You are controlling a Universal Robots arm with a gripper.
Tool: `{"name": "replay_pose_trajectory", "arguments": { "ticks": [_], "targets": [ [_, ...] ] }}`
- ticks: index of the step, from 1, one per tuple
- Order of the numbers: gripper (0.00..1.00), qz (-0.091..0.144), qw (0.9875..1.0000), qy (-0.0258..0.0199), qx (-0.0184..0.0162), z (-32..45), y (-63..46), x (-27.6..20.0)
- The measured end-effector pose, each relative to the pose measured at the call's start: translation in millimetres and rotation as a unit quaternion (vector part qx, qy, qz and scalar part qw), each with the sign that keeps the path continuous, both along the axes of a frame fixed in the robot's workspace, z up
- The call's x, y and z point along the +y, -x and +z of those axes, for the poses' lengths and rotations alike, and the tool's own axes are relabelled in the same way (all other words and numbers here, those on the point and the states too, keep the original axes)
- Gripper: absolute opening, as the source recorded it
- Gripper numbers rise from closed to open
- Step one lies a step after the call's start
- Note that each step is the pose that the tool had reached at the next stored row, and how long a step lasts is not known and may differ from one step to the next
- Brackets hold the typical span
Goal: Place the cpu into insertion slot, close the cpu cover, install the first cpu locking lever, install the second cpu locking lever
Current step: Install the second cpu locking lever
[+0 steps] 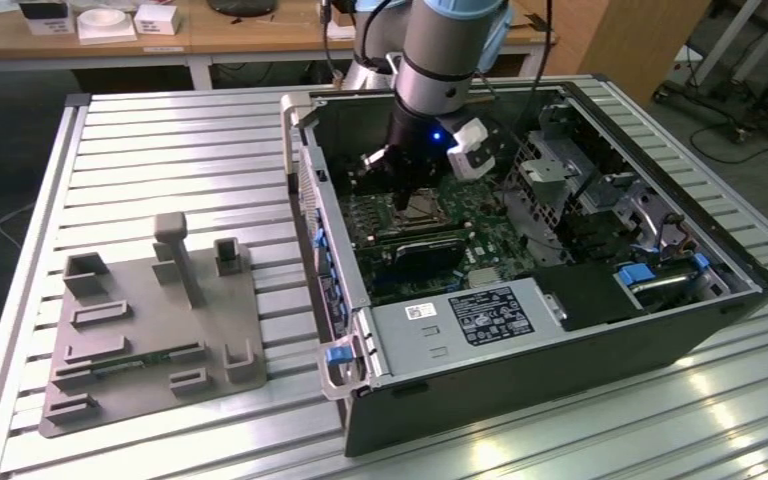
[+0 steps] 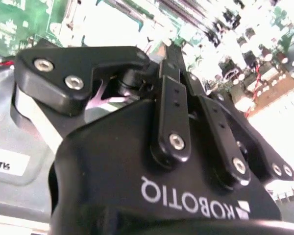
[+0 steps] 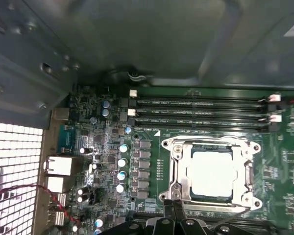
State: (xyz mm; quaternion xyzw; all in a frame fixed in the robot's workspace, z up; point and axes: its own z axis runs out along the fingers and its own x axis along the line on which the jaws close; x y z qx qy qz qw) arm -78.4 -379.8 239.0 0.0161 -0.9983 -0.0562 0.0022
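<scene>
Silvery cpu (image 3: pixel 211 174) sits in the insertion slot (image 3: pixel 179 169) — tool (image 3: pixel 174 208) closed, empty, at its edge.

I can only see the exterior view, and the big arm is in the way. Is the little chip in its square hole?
Observer: Yes. In the first wrist view the cpu lies flat in the insertion slot.
Operator: Is the metal lid down?
Observer: The cpu cover lies flat around the cpu, which shows through its window.
Operator: Where's the gripper?
Observer: The gripper is at the cover's edge, on the side away from the memory slots. I can't tell if it touches.
</scene>
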Motion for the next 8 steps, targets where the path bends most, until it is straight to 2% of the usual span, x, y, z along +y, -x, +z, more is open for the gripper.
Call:
{"name": "replay_pose_trajectory", "arguments": {
  "ticks": [2,8],
  "targets": [
    [0.1,0.0,1.0,0.0,0.0,2.6,-1.8,0.1],
    [0.1,0.0,1.0,0.0,0.0,3.5,-8.2,1.3]
  ]
}}
